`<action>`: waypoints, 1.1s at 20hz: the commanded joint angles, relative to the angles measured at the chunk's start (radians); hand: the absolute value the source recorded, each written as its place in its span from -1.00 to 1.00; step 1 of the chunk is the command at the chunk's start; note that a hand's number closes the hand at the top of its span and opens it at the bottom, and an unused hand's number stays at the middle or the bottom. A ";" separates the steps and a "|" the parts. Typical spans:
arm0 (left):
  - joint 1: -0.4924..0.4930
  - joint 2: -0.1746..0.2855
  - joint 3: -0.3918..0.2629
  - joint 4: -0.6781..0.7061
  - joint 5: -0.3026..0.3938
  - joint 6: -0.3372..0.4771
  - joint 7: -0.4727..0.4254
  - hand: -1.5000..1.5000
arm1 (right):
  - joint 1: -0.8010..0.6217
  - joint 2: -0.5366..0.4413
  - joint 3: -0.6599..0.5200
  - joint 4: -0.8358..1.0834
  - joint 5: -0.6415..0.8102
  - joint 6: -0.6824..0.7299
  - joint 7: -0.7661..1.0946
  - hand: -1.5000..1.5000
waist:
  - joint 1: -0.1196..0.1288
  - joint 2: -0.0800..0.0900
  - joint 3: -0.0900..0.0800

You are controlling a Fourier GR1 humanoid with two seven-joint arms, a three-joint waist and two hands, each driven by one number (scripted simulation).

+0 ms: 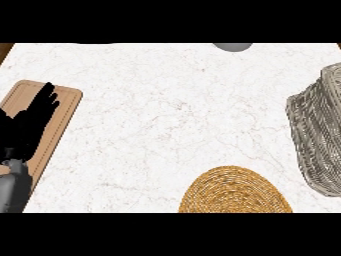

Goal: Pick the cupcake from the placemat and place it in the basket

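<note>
grey woven basket (326,140), golden placemat (234,192), white marbled counter (180,110)

Light bright and even across the pale counter (173,115); diffuse, seemingly from overhead. Shading soft throughout. The wicker basket (328,130) darkens toward its lower wall, and the woven placemat (232,192) darkens toward its rim. The left hand (21,125) reads as a flat black shape, with little surface modelling.

The place is a kitchen: a white, marble-veined counter (173,115) carries a wooden cutting board (66,107) at nine o'clock, a woven straw placemat (234,192) at six o'clock and a grey wicker basket (328,130) at three o'clock.
</note>
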State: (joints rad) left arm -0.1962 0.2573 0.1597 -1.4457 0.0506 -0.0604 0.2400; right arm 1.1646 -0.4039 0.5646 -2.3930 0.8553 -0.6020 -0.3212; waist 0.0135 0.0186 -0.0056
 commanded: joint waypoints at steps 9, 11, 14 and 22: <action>-0.050 -0.015 -0.025 0.015 -0.013 0.005 0.019 0.00 | -0.216 -0.054 -0.311 -0.253 -0.180 0.138 0.335 1.00 | 0.028 0.004 0.003; -0.044 -0.010 -0.018 0.020 0.004 -0.014 0.020 0.00 | -0.296 -0.076 -0.388 -0.205 -0.228 0.153 0.370 1.00 | 0.031 0.001 0.004; -0.045 0.013 0.006 0.046 0.017 -0.032 0.004 0.00 | -0.395 -0.108 -0.463 -0.167 -0.280 0.197 0.429 1.00 | 0.021 -0.004 0.004; -0.015 -0.036 -0.036 0.047 -0.018 -0.004 -0.022 0.00 | -0.733 -0.171 -0.653 0.078 -0.508 0.289 0.492 1.00 | 0.018 -0.011 0.007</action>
State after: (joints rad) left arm -0.2206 0.2470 0.1453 -1.4020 0.0465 -0.0769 0.2235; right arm 0.5432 -0.5316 0.0212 -2.3017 0.6039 -0.3922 0.1179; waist 0.0406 0.0125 0.0007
